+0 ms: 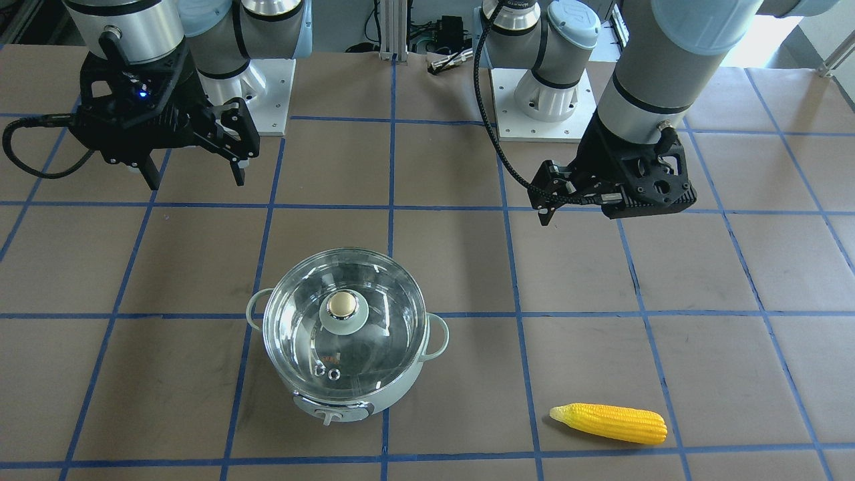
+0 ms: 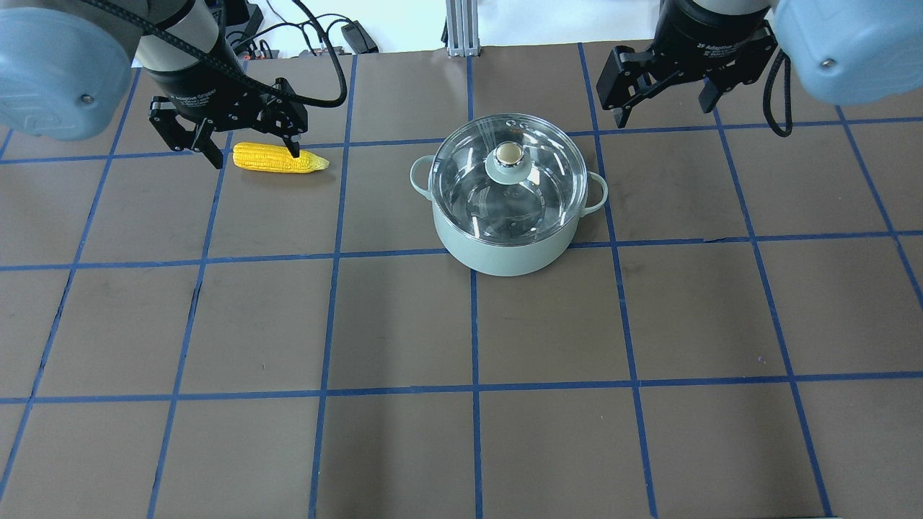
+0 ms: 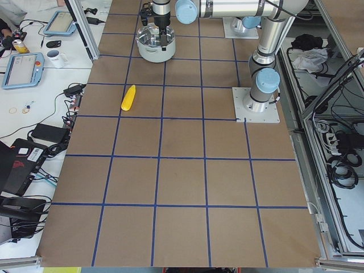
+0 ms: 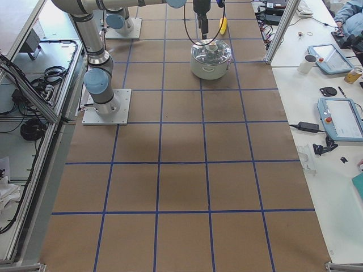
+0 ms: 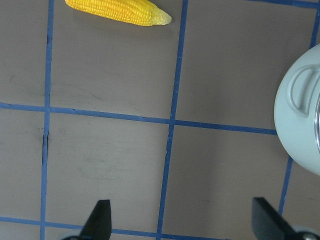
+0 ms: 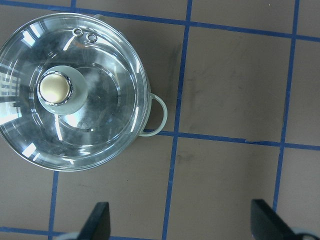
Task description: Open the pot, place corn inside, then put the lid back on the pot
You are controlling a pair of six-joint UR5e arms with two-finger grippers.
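The mint-green pot (image 2: 505, 249) stands on the table with the glass lid (image 2: 469, 173) on it, and the lid's beige knob (image 2: 509, 153) is at its centre. The yellow corn (image 2: 277, 158) lies flat on the table to the pot's left, with its pale tip toward the pot. My left gripper (image 2: 254, 151) is open and empty. It hovers high, on the robot's side of the corn (image 5: 117, 11). My right gripper (image 2: 663, 108) is open and empty. It hovers high to the right of the pot, and the lid (image 6: 100, 125) shows in its wrist view.
Brown table (image 2: 461, 432) with a blue tape grid. Cables and a power brick (image 2: 357, 36) lie past the table's far edge. Monitors, tablets and mugs sit on side benches (image 4: 317, 68) beyond the table's long edge.
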